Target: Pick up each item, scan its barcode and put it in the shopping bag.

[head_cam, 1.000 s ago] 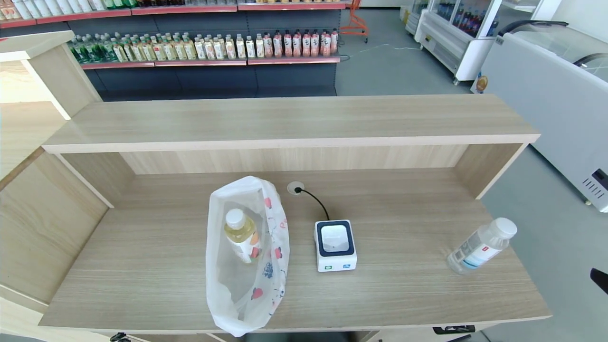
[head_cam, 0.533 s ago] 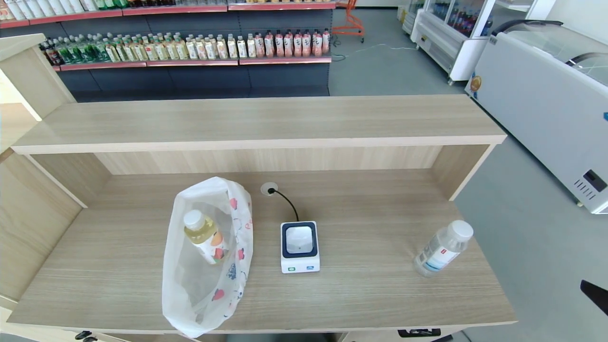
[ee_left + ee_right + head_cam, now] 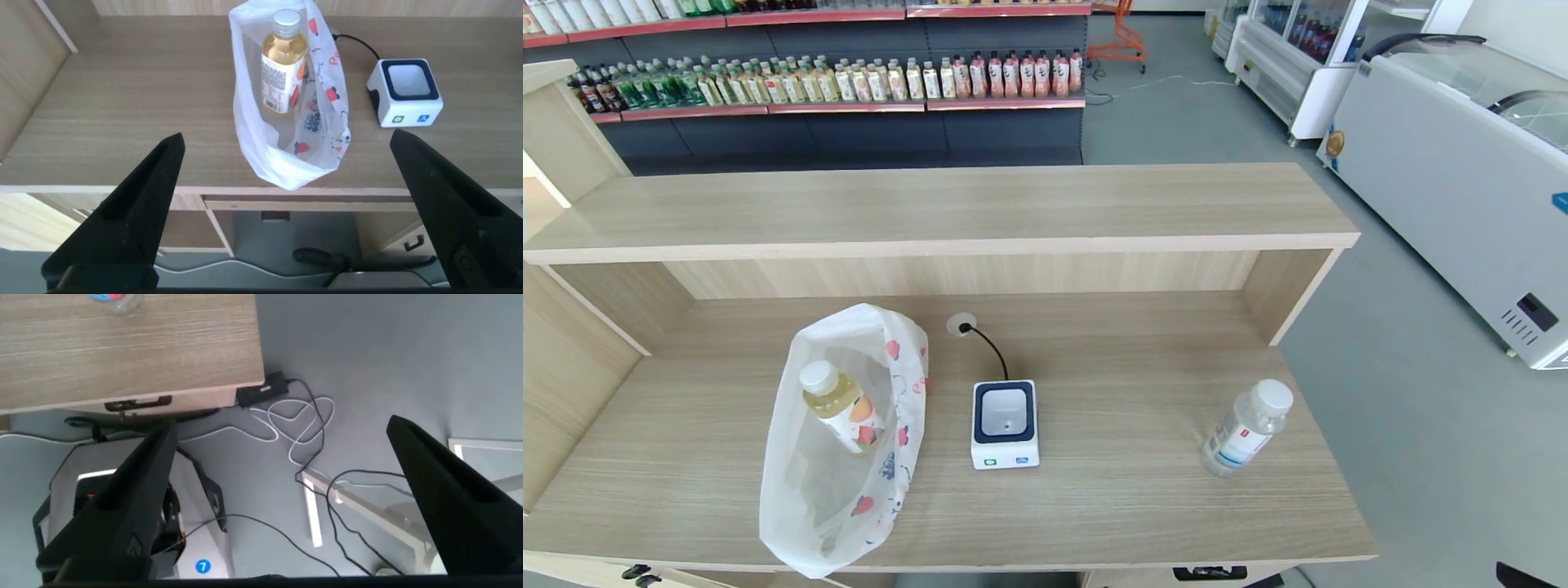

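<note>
A white plastic shopping bag (image 3: 833, 482) with a printed pattern lies open on the wooden counter (image 3: 1111, 498), left of centre. Inside it rests a bottle of yellow drink (image 3: 840, 407), also in the left wrist view as the bottle (image 3: 280, 61) in the bag (image 3: 282, 159). A clear water bottle (image 3: 1246, 428) with a white cap stands near the counter's right end. The white barcode scanner (image 3: 1005, 423) sits between them. My left gripper (image 3: 286, 139) is open, held off the counter's front edge facing the bag. My right gripper (image 3: 279, 423) is open over the floor beyond the counter's right front corner.
A raised shelf (image 3: 931, 208) runs along the counter's back. The scanner's black cable (image 3: 988, 347) leads to a grommet hole. Loose cables (image 3: 298, 425) lie on the floor by the counter's corner. Drink shelves and freezers stand behind.
The head camera has turned right, so the whole scene has shifted left in the picture. The dark tip at the lower right edge now sits lower. Nothing on the counter has moved.
</note>
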You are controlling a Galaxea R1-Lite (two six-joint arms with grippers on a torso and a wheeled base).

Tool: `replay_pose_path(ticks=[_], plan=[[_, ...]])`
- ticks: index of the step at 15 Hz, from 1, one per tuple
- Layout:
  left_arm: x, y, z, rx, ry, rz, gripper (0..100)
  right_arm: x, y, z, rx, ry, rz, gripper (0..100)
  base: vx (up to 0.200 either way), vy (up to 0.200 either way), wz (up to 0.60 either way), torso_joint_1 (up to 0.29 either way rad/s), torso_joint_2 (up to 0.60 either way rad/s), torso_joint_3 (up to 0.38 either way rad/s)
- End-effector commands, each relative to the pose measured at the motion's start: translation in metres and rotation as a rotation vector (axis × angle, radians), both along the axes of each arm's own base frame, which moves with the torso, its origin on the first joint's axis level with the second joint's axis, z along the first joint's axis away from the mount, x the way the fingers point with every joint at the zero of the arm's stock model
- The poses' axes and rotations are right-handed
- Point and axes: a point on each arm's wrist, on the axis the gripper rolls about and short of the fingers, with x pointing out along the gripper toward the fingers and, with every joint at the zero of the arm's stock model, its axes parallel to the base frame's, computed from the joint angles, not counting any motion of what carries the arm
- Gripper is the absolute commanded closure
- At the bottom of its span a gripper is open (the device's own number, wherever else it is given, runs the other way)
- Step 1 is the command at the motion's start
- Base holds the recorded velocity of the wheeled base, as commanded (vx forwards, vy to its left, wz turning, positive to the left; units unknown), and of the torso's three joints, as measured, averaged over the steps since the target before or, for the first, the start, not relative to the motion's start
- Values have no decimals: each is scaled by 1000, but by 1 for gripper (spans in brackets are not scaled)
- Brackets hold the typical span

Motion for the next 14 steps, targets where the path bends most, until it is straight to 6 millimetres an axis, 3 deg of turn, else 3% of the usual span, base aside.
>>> replay_pose_path(ticks=[1, 4, 8, 14], plan=[[0, 0, 0, 0, 0, 1, 0, 15, 1, -3, -18, 62, 14, 0, 0, 0, 0, 0, 0, 0], [0, 0, 0, 0, 0, 1, 0, 48, 13, -11, -27, 6, 120, 0, 0, 0, 0, 0, 0, 0], [0, 0, 0, -2, 0, 1, 0, 72, 39, -23, -11, 12, 207, 0, 0, 0, 0, 0, 0, 0], [0, 0, 0, 0, 0, 1, 0, 103, 54, -37, -84, -28, 123, 0, 0, 0, 0, 0, 0, 0]])
